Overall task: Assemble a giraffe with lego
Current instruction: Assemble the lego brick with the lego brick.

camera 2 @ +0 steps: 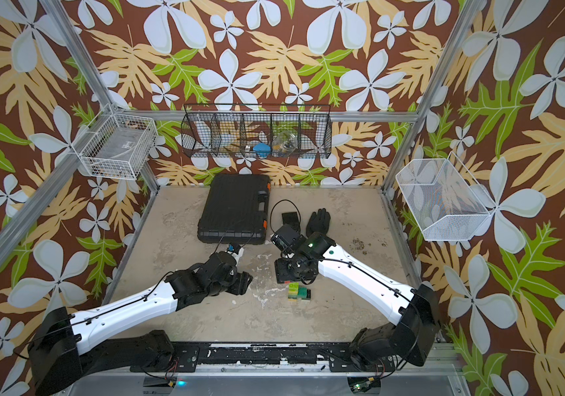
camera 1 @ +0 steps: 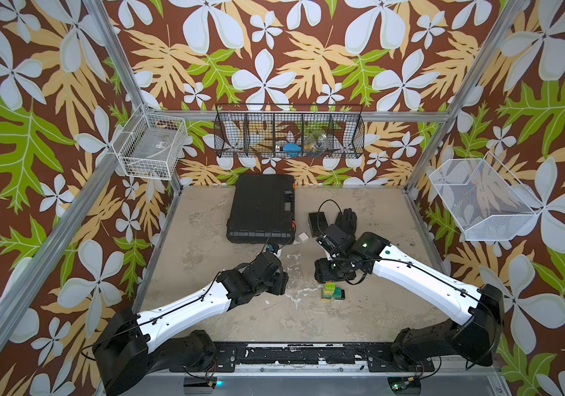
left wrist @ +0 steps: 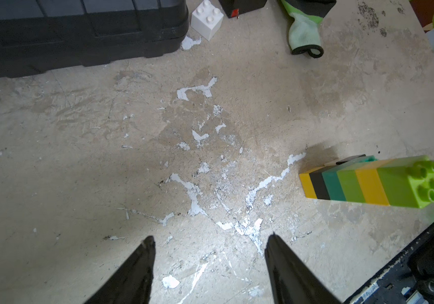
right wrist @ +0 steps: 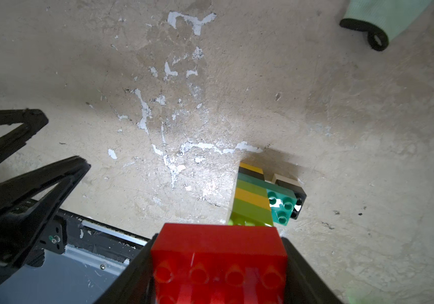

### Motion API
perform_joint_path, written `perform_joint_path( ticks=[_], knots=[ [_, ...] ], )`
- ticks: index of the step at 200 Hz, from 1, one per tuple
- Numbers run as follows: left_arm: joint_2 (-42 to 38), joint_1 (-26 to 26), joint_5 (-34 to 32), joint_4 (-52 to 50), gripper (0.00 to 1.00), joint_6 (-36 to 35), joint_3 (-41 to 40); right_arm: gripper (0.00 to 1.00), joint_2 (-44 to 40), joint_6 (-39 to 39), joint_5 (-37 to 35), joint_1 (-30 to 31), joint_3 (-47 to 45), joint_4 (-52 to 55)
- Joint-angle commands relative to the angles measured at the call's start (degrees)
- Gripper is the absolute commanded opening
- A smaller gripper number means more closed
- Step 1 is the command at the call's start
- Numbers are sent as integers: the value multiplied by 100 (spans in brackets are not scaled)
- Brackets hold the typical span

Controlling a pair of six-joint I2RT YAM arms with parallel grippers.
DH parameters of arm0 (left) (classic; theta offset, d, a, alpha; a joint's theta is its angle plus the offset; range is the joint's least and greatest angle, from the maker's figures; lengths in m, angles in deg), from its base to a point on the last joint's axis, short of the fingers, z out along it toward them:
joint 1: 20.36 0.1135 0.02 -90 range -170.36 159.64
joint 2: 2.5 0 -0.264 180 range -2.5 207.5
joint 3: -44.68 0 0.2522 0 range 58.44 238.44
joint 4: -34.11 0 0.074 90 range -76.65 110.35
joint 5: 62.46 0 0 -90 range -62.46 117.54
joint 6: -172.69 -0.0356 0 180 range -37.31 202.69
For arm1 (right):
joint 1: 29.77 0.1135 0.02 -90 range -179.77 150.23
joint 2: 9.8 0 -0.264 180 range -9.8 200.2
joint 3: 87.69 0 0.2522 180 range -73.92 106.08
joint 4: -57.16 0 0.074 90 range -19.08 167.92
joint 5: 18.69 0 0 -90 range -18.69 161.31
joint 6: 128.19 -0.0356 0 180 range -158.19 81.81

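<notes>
The partly built giraffe (camera 1: 332,293) stands upright on the table in both top views. It has a yellow-black leg, a white-black leg, a dark green body and a lime-yellow-lime neck (right wrist: 252,200) with bare studs on top (left wrist: 423,181). My right gripper (right wrist: 219,238) is shut on a long red brick (right wrist: 218,263), held just above and beside the neck. My left gripper (left wrist: 210,242) is open and empty, low over bare table to the left of the giraffe. One loose white brick (left wrist: 206,18) lies by the black case.
A black hard case (camera 1: 260,209) lies at the back of the table, with a small black box (camera 1: 318,221) and a black-and-green glove (camera 1: 346,219) to its right. Wire baskets (camera 1: 289,132) hang on the walls. The table (left wrist: 105,158) is scuffed.
</notes>
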Motion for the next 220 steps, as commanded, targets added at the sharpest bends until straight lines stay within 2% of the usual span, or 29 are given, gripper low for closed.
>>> perform_joint_path(
  ticks=[1, 140, 220],
  knots=[
    [-92, 7, -170, -91, 70, -111, 10, 43, -46, -200, -141, 22, -113, -38],
    [-381, 6, -318, -71, 70, -447, 10, 43, 66, -759, -133, 184, -417, -236],
    [-428, 6, -295, -51, 70, -564, 10, 43, 285, -908, -270, 384, -119, 69]
  ],
)
